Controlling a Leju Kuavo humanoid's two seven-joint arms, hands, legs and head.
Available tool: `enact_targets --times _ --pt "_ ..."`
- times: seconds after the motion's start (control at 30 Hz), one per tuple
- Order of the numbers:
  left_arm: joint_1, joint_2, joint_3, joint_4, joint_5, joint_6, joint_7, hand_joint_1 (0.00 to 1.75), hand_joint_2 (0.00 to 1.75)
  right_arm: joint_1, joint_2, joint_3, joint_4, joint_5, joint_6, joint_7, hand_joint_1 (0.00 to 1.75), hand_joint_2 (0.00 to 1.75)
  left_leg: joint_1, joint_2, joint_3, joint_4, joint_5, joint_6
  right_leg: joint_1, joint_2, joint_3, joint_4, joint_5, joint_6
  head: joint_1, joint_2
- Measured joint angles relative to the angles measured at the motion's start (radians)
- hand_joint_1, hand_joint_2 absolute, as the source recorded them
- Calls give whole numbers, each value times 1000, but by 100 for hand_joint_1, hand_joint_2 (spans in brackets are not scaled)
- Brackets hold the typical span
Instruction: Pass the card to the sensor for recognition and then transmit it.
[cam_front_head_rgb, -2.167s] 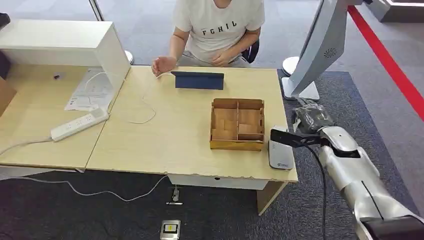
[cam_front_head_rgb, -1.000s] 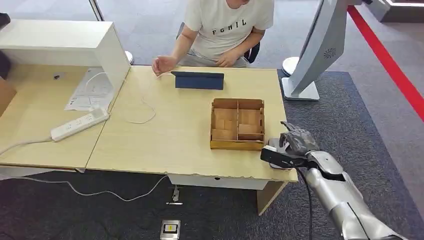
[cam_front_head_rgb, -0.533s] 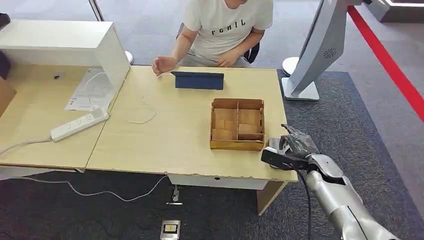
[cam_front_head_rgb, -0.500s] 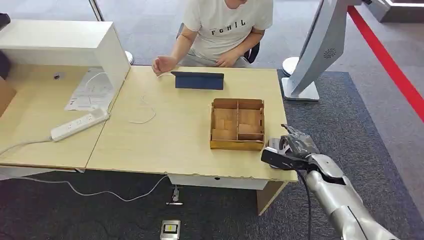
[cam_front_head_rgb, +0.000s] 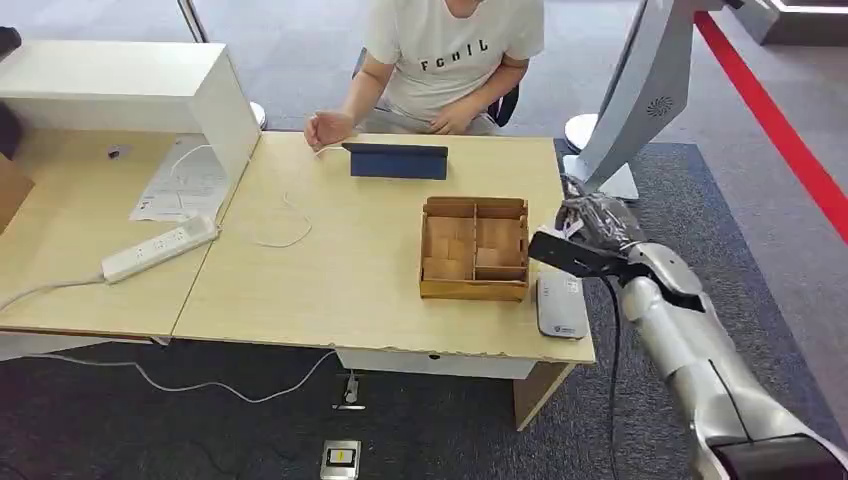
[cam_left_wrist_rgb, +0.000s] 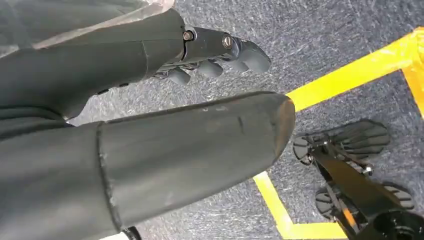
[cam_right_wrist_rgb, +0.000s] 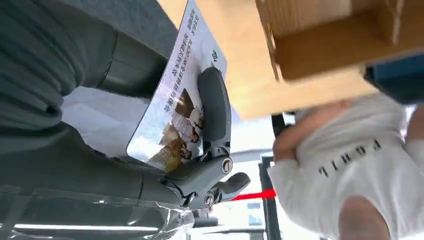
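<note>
My right hand (cam_front_head_rgb: 597, 222) hovers past the table's right edge, level with the wooden box (cam_front_head_rgb: 475, 248). In the right wrist view it pinches a printed picture card (cam_right_wrist_rgb: 177, 105) between the thumb and a dark finger (cam_right_wrist_rgb: 214, 107). The white-grey sensor (cam_front_head_rgb: 561, 305) lies flat on the table's (cam_front_head_rgb: 350, 260) front right corner, uncovered, nearer to me than the hand. My left hand (cam_left_wrist_rgb: 215, 55) hangs over the carpet and holds nothing, its fingers apart from the thumb.
A person in a white T-shirt (cam_front_head_rgb: 450, 60) sits at the far side behind a blue tablet (cam_front_head_rgb: 397, 160). A white kiosk stand (cam_front_head_rgb: 640, 90) rises at the right. A white cabinet (cam_front_head_rgb: 120, 85), papers and a power strip (cam_front_head_rgb: 160, 250) occupy the left desk.
My right hand came down with the card over the sensor, stayed there, and has now lifted up and away toward the far side, uncovering the sensor.
</note>
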Motion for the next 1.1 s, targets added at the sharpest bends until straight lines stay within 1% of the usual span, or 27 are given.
enact_targets --times 0.2,0.27,0.37,0.47,0.6,0.7,0.77,1.1 --pt "-1 6 0 0 -33 -11 -21 0 0 -114 39 9 -2 43 -7 -5 175 175 0 0 0 0 0 0 0 0 0 0 0 0 0 0" --pt "-1 7 -2 0 -45 -16 -22 0 0 -147 58 21 3 81 -25 6 175 175 0 0 0 0 0 0 0 0 0 0 0 0 0 0" --pt "-4 8 -4 0 -57 -24 -23 0 0 -188 89 50 19 125 -42 37 175 175 0 0 0 0 0 0 0 0 0 0 0 0 0 0" --pt "-9 7 -6 0 -69 -27 -17 0 0 -213 116 72 33 161 -40 78 175 175 0 0 0 0 0 0 0 0 0 0 0 0 0 0" --pt "-18 6 -8 0 -71 -27 -7 0 0 -238 140 104 61 205 -8 141 175 175 0 0 0 0 0 0 0 0 0 0 0 0 0 0" --pt "-23 3 -9 0 -75 -28 -2 0 0 -242 146 119 79 220 2 179 175 175 0 0 0 0 0 0 0 0 0 0 0 0 0 0" --pt "-26 2 -10 0 -83 -27 1 0 0 -244 145 127 88 223 2 190 175 175 0 0 0 0 0 0 0 0 0 0 0 0 0 0" --pt "-43 -1 -31 0 -105 -22 18 0 0 -257 134 151 127 241 -3 191 175 175 0 0 0 0 0 0 0 0 0 0 0 0 0 0"
